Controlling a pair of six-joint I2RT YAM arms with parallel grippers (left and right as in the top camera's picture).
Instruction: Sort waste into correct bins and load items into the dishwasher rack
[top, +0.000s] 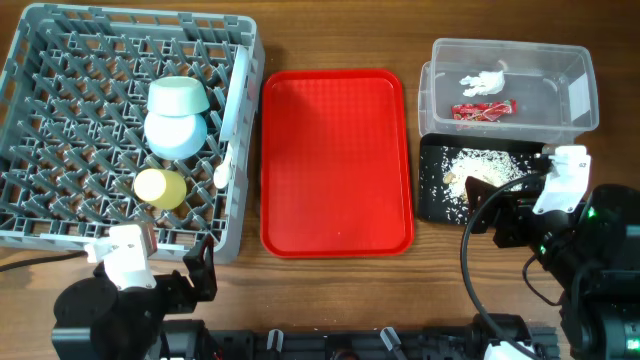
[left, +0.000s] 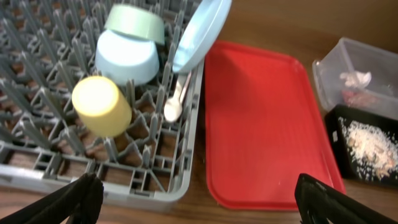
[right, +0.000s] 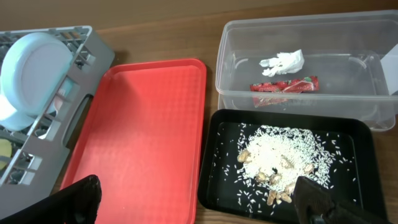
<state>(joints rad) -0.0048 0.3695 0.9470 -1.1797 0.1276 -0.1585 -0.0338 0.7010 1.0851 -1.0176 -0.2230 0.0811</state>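
Note:
The grey dishwasher rack (top: 40, 236) holds a pale green bowl (top: 178, 96), a pale blue bowl (top: 175, 134), a yellow cup (top: 160, 187), an upright pale-blue plate (left: 202, 31) and a white spoon (left: 176, 99). I cannot pick out the fork. The clear tub (top: 575, 90) holds the white tissue (right: 283, 61) and the red wrapper (right: 285, 85). The black tray (right: 217, 180) holds rice crumbs (right: 277, 155). My left gripper (left: 199, 208) is open and empty, near the rack's front corner. My right gripper (right: 202, 205) is open and empty, above the black tray's near edge.
A bare red serving tray (top: 335, 160) lies between the rack and the bins. The wooden table (top: 330, 30) shows around them. Both arm bases and cables sit along the front edge.

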